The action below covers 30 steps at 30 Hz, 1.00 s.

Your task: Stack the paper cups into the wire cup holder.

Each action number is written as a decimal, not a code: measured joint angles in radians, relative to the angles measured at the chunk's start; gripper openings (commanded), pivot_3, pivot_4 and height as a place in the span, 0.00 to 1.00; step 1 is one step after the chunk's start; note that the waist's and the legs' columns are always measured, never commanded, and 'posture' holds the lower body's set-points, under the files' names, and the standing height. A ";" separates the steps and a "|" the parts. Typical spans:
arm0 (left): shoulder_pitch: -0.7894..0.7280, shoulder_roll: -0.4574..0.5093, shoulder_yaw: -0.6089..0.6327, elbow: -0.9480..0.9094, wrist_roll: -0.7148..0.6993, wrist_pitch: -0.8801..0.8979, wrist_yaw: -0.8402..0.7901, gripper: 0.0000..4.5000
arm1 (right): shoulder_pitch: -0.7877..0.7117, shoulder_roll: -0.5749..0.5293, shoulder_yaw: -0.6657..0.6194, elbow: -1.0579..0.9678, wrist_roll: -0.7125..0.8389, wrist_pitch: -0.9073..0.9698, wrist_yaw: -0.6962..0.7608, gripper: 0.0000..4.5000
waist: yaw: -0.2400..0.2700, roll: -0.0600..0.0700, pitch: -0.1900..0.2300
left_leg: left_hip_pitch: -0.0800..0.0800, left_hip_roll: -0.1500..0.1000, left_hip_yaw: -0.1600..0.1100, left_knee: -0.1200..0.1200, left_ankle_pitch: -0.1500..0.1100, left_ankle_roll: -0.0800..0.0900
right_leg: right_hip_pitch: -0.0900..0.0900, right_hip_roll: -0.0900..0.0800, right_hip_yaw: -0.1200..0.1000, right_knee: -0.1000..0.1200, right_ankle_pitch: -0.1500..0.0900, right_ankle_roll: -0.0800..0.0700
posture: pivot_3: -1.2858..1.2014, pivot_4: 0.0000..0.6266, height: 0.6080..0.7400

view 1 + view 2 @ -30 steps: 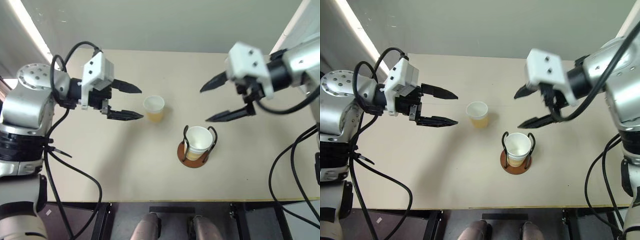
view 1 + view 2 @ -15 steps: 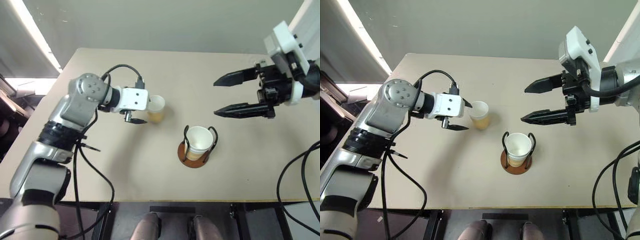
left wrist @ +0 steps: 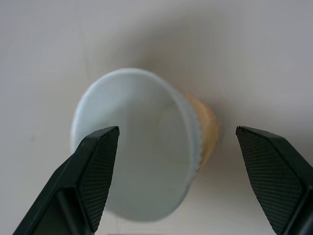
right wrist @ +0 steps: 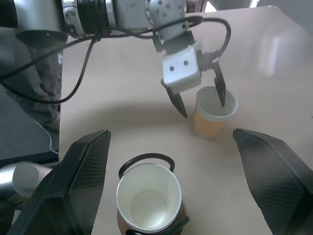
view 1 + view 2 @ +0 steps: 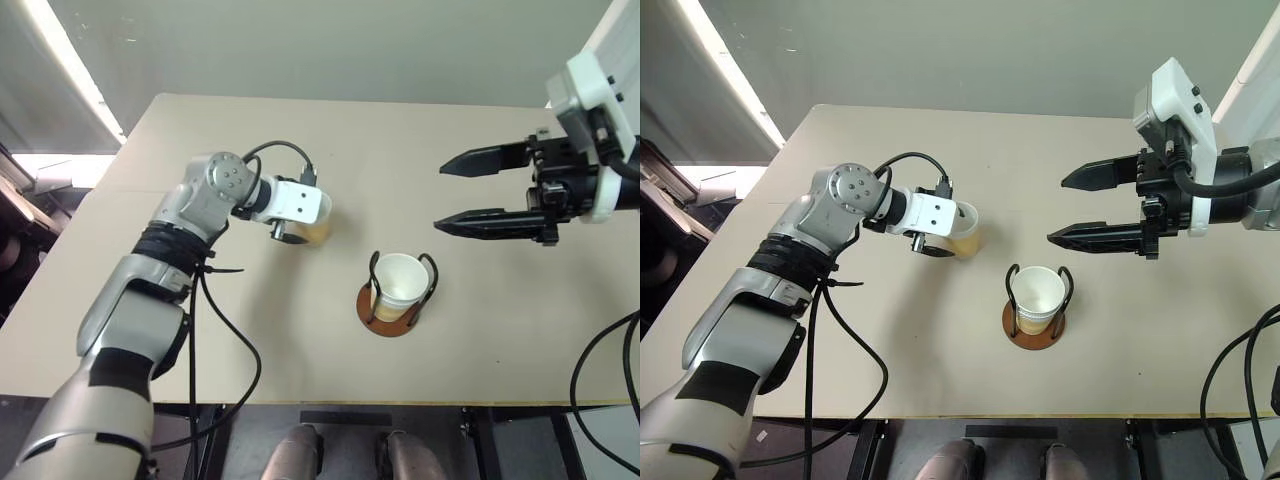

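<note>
While our left gripper [image 4: 199, 94] straddles the loose tan-yellow paper cup [image 4: 211, 116] with jaws wide, unclamped, our right gripper [image 5: 1080, 208] hangs open at two o'clock of the wire cup holder [image 5: 1034, 322] holding stacked cups.

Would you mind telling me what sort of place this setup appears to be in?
Probably a robot test bench indoors: a plain beige table against a bare grey wall, holding just a loose paper cup and a wire cup holder.

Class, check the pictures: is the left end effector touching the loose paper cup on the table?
Apart. In the left wrist view, the open left end effector straddles the loose paper cup, with table showing between the cup and its right-hand finger.
</note>
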 measured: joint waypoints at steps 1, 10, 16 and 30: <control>0.000 -0.002 0.000 0.002 0.000 -0.007 -0.009 0.77 | 0.006 -0.001 -0.005 0.000 0.008 -0.004 -0.006 0.93 | 0.000 0.000 0.000 | 0.000 0.000 0.000 0.000 0.000 0.000 | 0.000 0.000 0.000 0.000 0.000 0.000 | 0.52 0.24 1.00; 0.000 -0.009 0.015 0.014 -0.061 -0.044 -0.142 0.02 | 0.100 0.000 -0.036 0.003 0.040 -0.104 -0.012 0.93 | 0.002 0.000 0.000 | 0.000 0.000 0.000 0.002 0.000 0.000 | 0.000 0.000 0.000 0.001 0.000 0.000 | 0.52 0.24 1.00; -0.012 0.019 0.086 -0.088 -0.190 0.059 -0.296 0.01 | 0.212 0.040 -0.097 0.001 0.065 -0.198 -0.021 0.93 | 0.005 0.000 0.000 | -0.002 0.000 0.000 0.003 0.000 0.000 | 0.000 0.000 -0.001 0.001 0.000 0.001 | 0.52 0.24 1.00; -0.134 0.047 0.079 -0.445 -0.474 0.413 -0.376 0.01 | 0.459 -0.086 -0.280 -0.034 0.186 -0.259 0.060 0.93 | 0.009 0.000 0.000 | -0.002 0.000 0.001 0.008 -0.001 0.002 | 0.002 0.000 0.000 0.001 0.001 0.002 | 0.52 0.24 1.00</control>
